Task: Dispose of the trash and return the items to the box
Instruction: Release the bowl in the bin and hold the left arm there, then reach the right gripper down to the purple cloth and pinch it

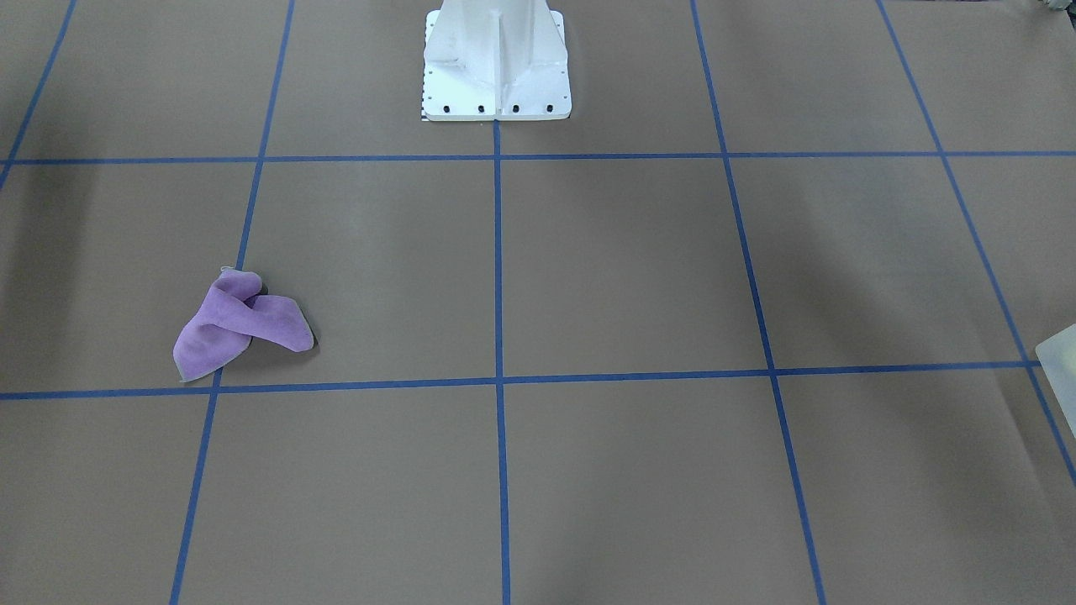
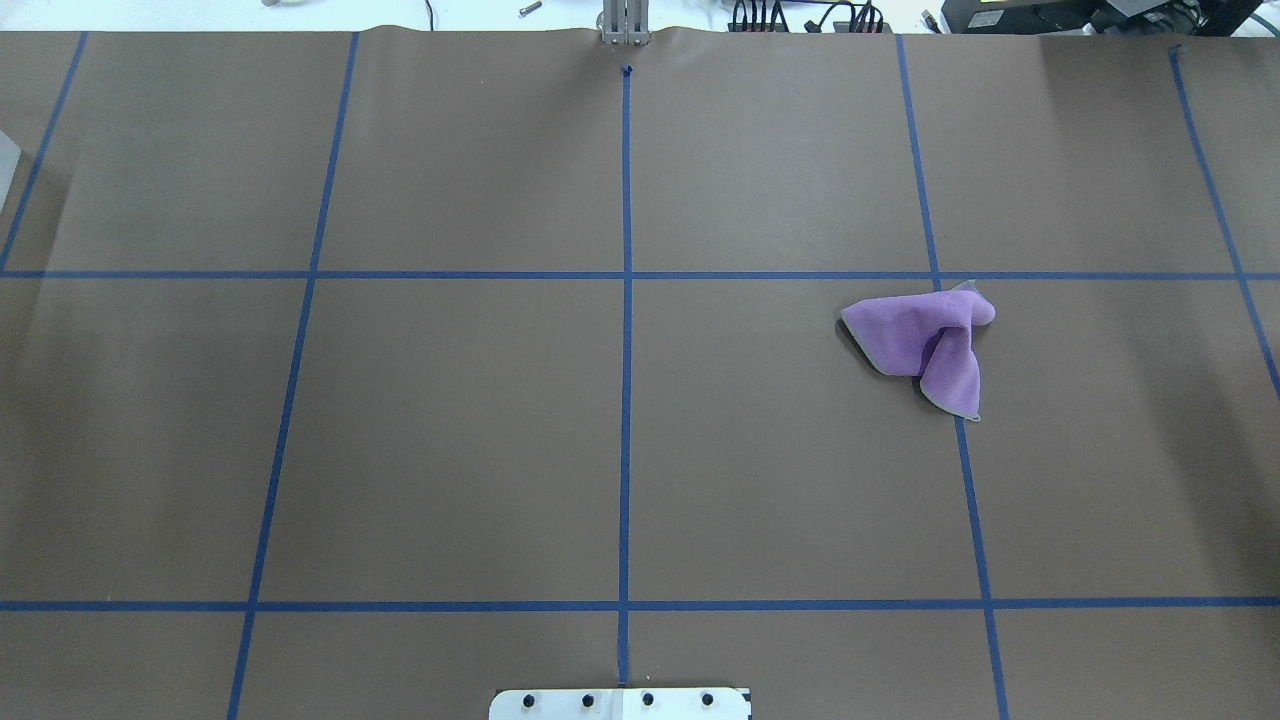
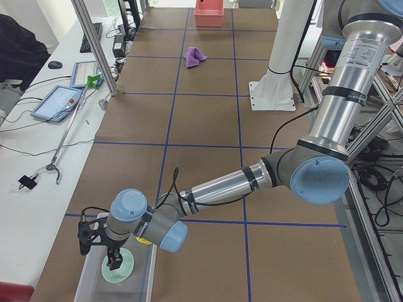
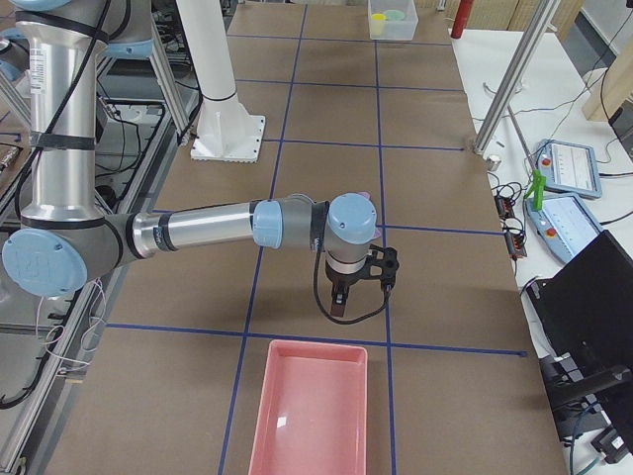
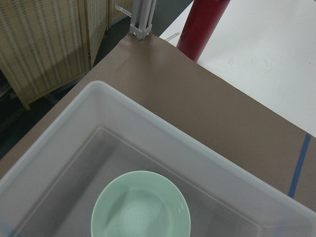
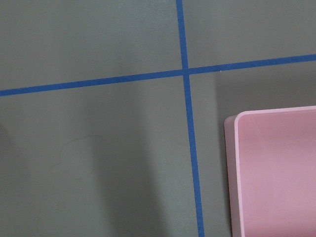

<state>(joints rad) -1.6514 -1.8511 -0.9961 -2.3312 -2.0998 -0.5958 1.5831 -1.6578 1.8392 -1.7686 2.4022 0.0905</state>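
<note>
Presently, the bench carries a pink tray at the robot's right end and a clear box at its left end, apparently so that each arm serves one container. A crumpled purple cloth lies on the open bench, in neither container; it is probably the one thing not yet put away. The bowl sits upright on the box floor, with the cup in the box beside it. The left tool hangs over the bowl; the right tool hovers just short of the tray's near edge. Both tools are open and empty.
</note>
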